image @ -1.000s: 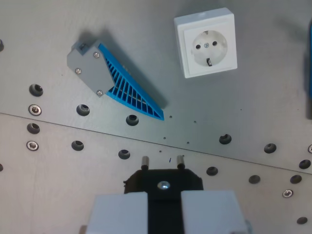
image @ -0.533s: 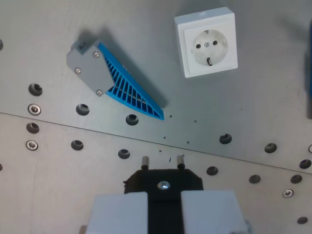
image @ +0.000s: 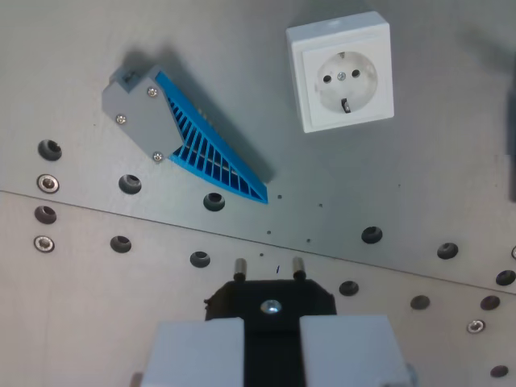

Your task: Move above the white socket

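Note:
The white socket (image: 340, 74) lies flat on the grey metal plate (image: 387, 177) at the top of the wrist view, right of centre, its round face up. My gripper (image: 270, 343) fills the bottom middle, its two white fingers (image: 197, 351) shut on a black plug (image: 271, 298). The plug's two metal pins (image: 239, 267) stick out toward the top of the picture. The socket sits well ahead of the plug and a little to the wrist view's right.
A grey and blue finned part (image: 181, 135) lies on the plate to the socket's left. Several screw holes (image: 214, 201) and bolts dot the plate. A seam runs slantwise across the plate. A dark blurred edge (image: 509, 113) shows at the far right.
The whole scene has shifted slightly left and outward in the picture, so the camera has moved a little. The plug stays held the same way.

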Motion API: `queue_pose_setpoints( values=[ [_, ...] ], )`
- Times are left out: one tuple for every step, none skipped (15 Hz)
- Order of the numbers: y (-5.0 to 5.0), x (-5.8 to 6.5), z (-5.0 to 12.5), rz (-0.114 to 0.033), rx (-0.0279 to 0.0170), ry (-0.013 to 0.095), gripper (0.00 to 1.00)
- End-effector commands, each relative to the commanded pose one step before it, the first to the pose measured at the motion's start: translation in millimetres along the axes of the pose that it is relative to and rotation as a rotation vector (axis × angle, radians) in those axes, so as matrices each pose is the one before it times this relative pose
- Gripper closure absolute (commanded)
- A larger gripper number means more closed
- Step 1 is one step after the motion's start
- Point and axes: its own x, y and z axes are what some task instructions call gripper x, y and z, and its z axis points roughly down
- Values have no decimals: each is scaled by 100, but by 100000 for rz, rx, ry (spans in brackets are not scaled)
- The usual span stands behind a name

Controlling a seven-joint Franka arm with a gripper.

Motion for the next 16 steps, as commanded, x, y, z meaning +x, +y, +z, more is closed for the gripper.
queue_pose_setpoints(
  values=[
    [736, -18, 1225, -4618, 34, 5670, 100],
    [124, -14, 337, -159, -98, 350, 100],
    [122, -22, 351, -437, -115, 212, 100],
    [120, -31, 366, -457, -61, 273, 100],
    [121, -36, 380, -488, -53, 513, 100],
    [122, -40, 396, -233, -116, 378, 100],
    [118, -43, 412, -450, -96, 225, 100],
    [117, -41, 423, -528, -67, 227, 100],
    [120, -38, 430, -215, -44, -28, 100],
    [125, -33, 438, -383, -83, 164, 100],
    [129, -29, 448, -500, -19, 35, 100],
    [109, -29, 373, -411, 14, -133, 100],
    [117, -21, 377, -352, -57, -63, 100],
    [126, -14, 389, -560, 68, -387, 100],
    [135, -8, 403, -531, 119, -196, 100],
    [144, -4, 421, -255, 10, -152, 100]
  ],
)
